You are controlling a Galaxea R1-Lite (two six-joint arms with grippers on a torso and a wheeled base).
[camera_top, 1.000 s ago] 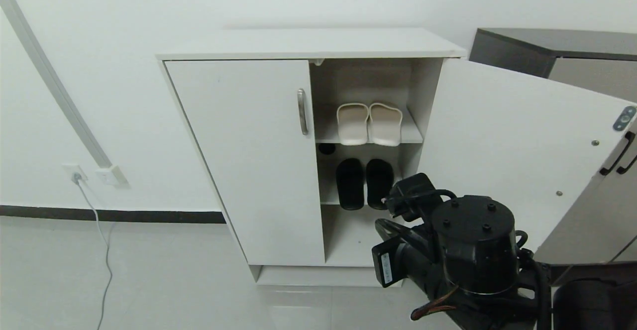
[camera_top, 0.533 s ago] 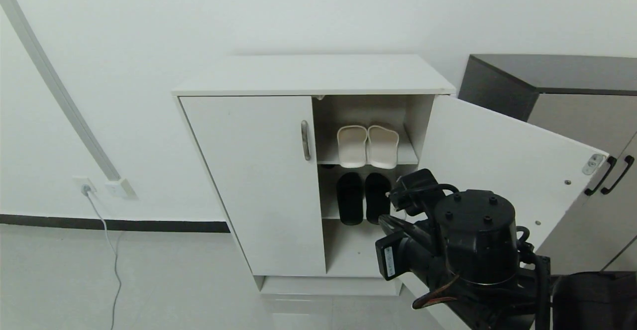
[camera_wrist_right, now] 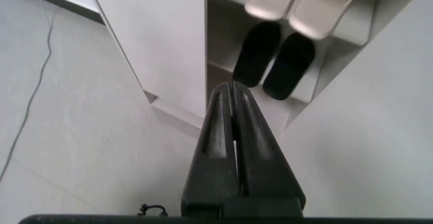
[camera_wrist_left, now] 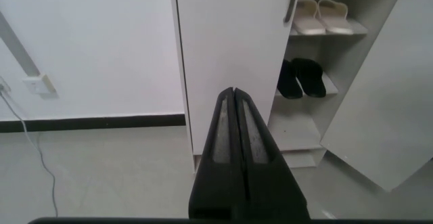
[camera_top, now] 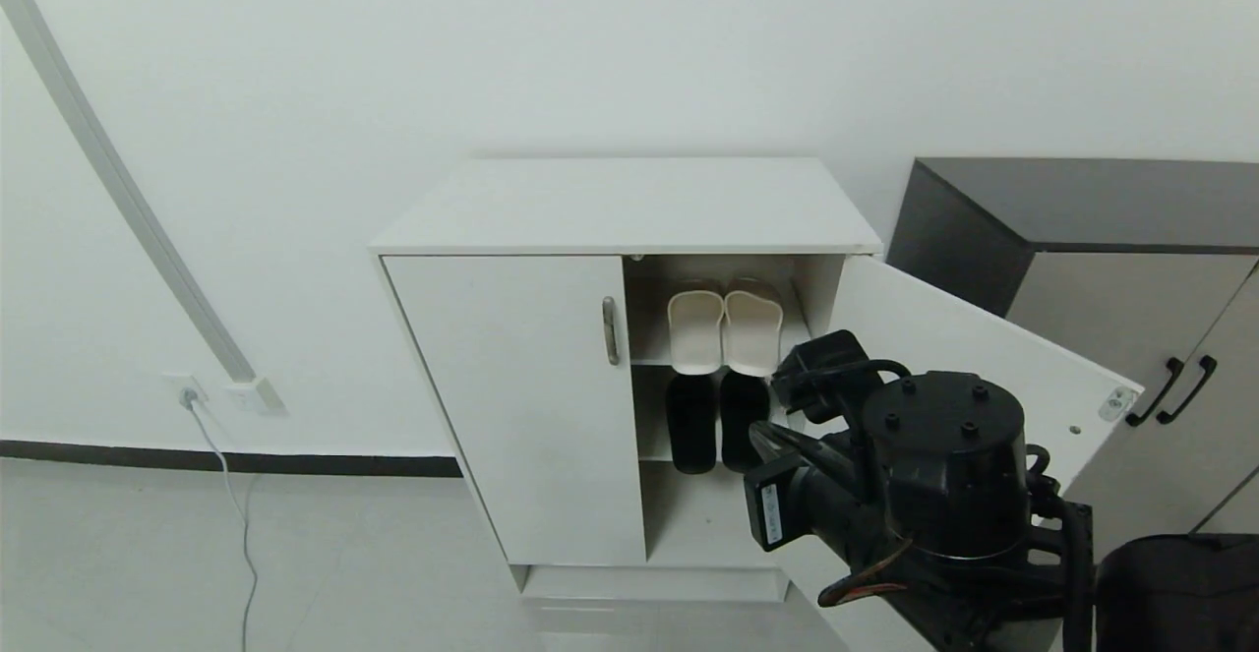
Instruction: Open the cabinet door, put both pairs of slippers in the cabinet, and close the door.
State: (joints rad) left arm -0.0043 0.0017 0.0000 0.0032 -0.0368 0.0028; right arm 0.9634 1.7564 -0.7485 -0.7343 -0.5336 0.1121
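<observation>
Far left, a conduit point(camera_top: 118, 180) runs down the wall point(camera_top: 295, 91) to a socket point(camera_top: 182, 394), and a cable point(camera_top: 231, 495) hangs from it to the floor point(camera_top: 148, 554). The cabinet point(camera_top: 629, 205) stands against that wall. Its left door point(camera_top: 511, 396) is closed, with the handle point(camera_top: 610, 330) at its inner edge. My left tool point(camera_wrist_left: 233, 92) has its fingers pressed together on nothing. It is held above the floor in front of the left door and well apart from it. In the cabinet's open half, the white slippers point(camera_top: 726, 327) lie side by side on the upper shelf point(camera_top: 647, 361). The black slippers point(camera_top: 718, 421) lie side by side on the shelf point(camera_top: 651, 455) just below. My right tool point(camera_wrist_right: 233, 85) is likewise together and empty. It sits outside the cabinet, facing the open half, apart from both pairs. The right door point(camera_top: 944, 357) stands swung out toward me, and my right arm point(camera_top: 934, 475) is in front of it. Farthest right, a dark cabinet point(camera_top: 1082, 200) sits beside the white one, with two black handles point(camera_top: 1175, 388) on its front.
</observation>
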